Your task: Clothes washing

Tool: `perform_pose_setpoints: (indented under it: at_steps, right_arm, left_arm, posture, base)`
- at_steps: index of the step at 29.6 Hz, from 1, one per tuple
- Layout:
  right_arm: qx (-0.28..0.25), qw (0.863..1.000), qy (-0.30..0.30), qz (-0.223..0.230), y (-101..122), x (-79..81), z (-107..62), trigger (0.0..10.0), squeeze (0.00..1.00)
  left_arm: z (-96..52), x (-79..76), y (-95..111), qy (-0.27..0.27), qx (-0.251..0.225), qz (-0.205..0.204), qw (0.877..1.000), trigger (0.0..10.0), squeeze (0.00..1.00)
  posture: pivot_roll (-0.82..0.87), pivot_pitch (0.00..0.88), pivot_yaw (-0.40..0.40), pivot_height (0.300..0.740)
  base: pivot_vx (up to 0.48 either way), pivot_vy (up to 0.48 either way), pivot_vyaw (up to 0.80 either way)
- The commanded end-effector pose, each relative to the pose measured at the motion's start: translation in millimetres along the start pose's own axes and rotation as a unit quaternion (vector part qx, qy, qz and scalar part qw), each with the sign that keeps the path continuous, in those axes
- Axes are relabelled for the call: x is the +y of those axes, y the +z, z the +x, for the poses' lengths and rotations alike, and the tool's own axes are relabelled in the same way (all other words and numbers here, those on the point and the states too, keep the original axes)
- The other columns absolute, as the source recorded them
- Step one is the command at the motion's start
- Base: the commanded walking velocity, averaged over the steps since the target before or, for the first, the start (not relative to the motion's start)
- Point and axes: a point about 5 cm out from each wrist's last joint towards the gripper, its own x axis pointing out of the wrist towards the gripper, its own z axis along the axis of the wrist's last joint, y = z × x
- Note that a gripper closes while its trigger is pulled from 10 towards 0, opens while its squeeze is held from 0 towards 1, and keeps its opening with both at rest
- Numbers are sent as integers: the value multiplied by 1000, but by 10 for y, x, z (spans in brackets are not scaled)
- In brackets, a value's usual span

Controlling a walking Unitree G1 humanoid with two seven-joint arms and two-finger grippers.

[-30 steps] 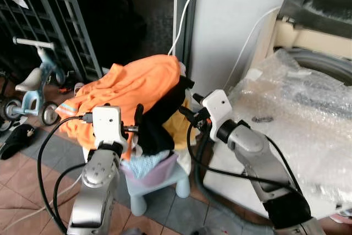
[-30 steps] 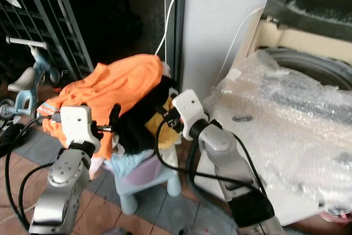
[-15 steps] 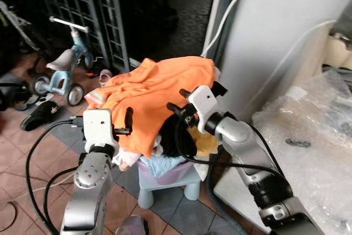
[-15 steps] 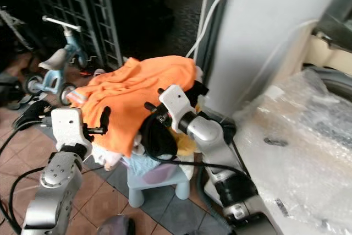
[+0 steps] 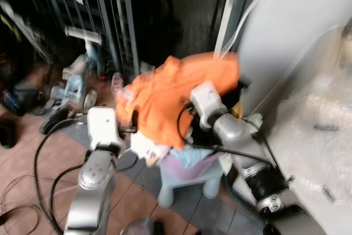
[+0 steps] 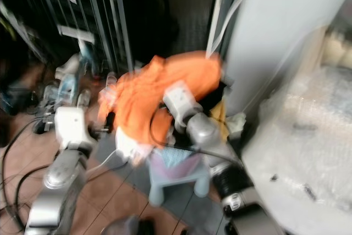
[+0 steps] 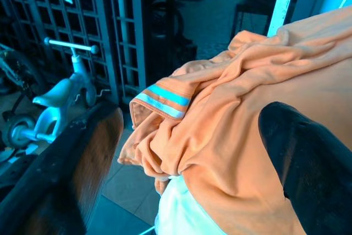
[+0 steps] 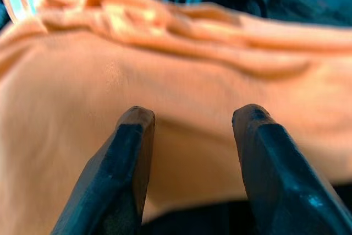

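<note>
An orange shirt point(image 5: 179, 89) with striped cuffs lies on top of a heap of clothes in a pale basket point(image 5: 184, 166) on a small stool. My right gripper point(image 8: 190, 119) is open, its fingers spread just over the orange shirt point(image 8: 181, 75) near the heap's right side. Left of the heap, my left gripper point(image 7: 192, 136) is open wide, with the orange shirt point(image 7: 231, 114) and a white cloth point(image 7: 181, 213) between and ahead of its fingers. The eye views are blurred.
The washing machine under bubble wrap point(image 5: 324, 130) stands at the right beside a white wall point(image 5: 286, 20). A child's scooter point(image 5: 77, 70), shoes and dark metal grilles point(image 7: 137, 31) are on the left. Cables lie on the tiled floor point(image 5: 27, 180).
The camera has swung left and blurred. My right gripper has moved onto the orange shirt at the heap's top. The left gripper stays beside the heap.
</note>
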Motion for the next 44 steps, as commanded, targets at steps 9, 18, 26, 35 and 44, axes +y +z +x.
perform_pose_setpoints:
  at_steps: [9, 18, 26, 35, 44]
  right_arm:
    - [73, 997, 27, 21, -213, 77, 28, 3137, 0]
    - [56, 998, 14, 19, -178, 75, 50, 0, 0]
    - [46, 999, -4, 20, -115, 67, 114, 0, 0]
    - [-69, 991, -101, 60, 248, -204, 120, 0, 0]
    - [-202, 948, -243, 47, 915, -1023, -131, 0, 0]
  left_arm:
    - [21, 21, 38, 4, -8, 9, 1000, 10000, 0]
    - [18, 6, 29, 7, -7, 8, 1000, 10000, 0]
    - [22, -3, 19, 7, -5, 8, 1000, 10000, 0]
    - [12, 21, 17, 16, -6, 11, 1000, 10000, 0]
    - [62, -27, 28, 9, -13, 6, 1000, 10000, 0]
  posture:
    - [32, 0, -25, 740]
    - [33, 0, -35, 740]
    - [30, 0, -38, 740]
    - [40, 0, -43, 740]
    - [1, 0, -25, 740]
  base:
    - [0, 0, 0]
    - [0, 0, 0]
    - [0, 0, 0]
    - [0, 0, 0]
    - [0, 0, 0]
